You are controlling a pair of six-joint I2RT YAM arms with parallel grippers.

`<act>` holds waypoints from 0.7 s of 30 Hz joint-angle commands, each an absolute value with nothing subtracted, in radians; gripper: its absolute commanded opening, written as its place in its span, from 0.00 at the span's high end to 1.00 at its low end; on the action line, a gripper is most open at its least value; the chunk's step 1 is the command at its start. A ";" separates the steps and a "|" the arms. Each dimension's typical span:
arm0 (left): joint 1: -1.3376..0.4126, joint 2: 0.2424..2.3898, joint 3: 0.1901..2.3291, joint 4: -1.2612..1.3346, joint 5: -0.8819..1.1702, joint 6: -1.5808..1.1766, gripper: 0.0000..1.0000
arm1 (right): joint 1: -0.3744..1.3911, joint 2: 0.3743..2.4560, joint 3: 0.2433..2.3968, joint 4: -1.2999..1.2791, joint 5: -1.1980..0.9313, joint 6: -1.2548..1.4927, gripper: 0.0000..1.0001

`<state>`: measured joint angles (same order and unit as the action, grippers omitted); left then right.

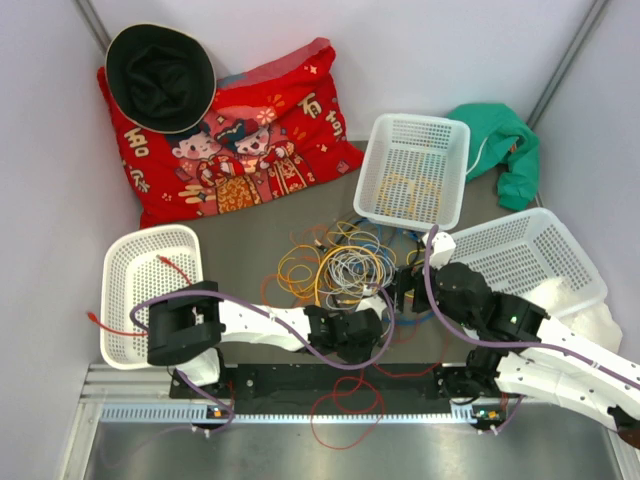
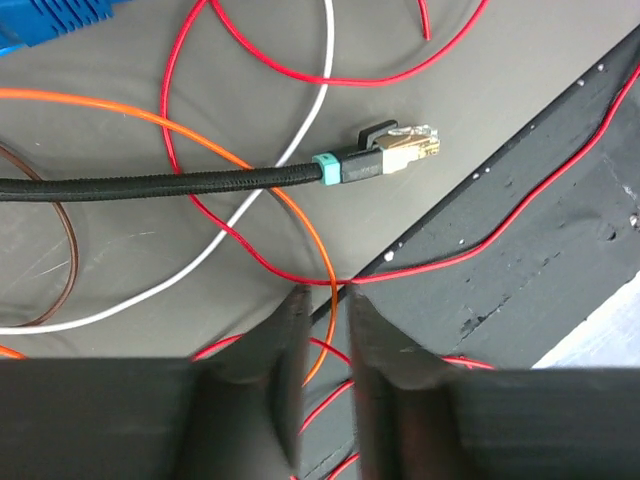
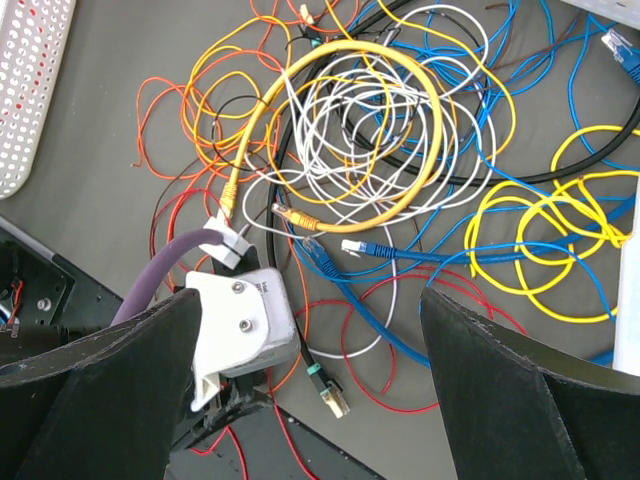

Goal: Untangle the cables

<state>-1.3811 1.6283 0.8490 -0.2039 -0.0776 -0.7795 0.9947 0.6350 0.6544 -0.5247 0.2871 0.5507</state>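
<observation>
I'm pinching my left gripper (image 2: 325, 300) nearly closed on the orange cable (image 2: 200, 135), isolating it; right gripper (image 3: 310, 330) is hanging wide open over the pile.

The cables (image 3: 370, 150) are a mix of yellow, white, blue, orange, red and black, and one black braided cable (image 2: 150, 183) ends in a teal collar and a gold-coloured plug (image 2: 405, 150). The three baskets (image 1: 415, 170) are white, the table (image 1: 245, 255) is grey, and the hoses (image 1: 250, 305) along the arms are purple. At the back lie a red cushion (image 1: 290, 120) printed with cartoon figures and gold characters, a black hat (image 1: 160, 75) with a pale rim, and a green cloth (image 1: 500, 145).
</observation>
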 commanded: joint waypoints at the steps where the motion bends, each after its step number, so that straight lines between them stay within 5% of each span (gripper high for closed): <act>1: -1.385 1.623 0.841 -0.219 -0.067 -0.778 0.87 | 1.005 0.621 0.657 -0.483 0.291 0.554 0.11; 3: -1.385 1.615 0.841 -0.224 -0.080 -0.782 1.00 | 1.005 0.623 0.655 -0.482 0.291 0.555 0.11; 21: -1.384 1.246 0.966 -0.445 -0.546 -0.744 1.00 | 1.005 0.580 0.660 -0.502 0.308 0.554 0.11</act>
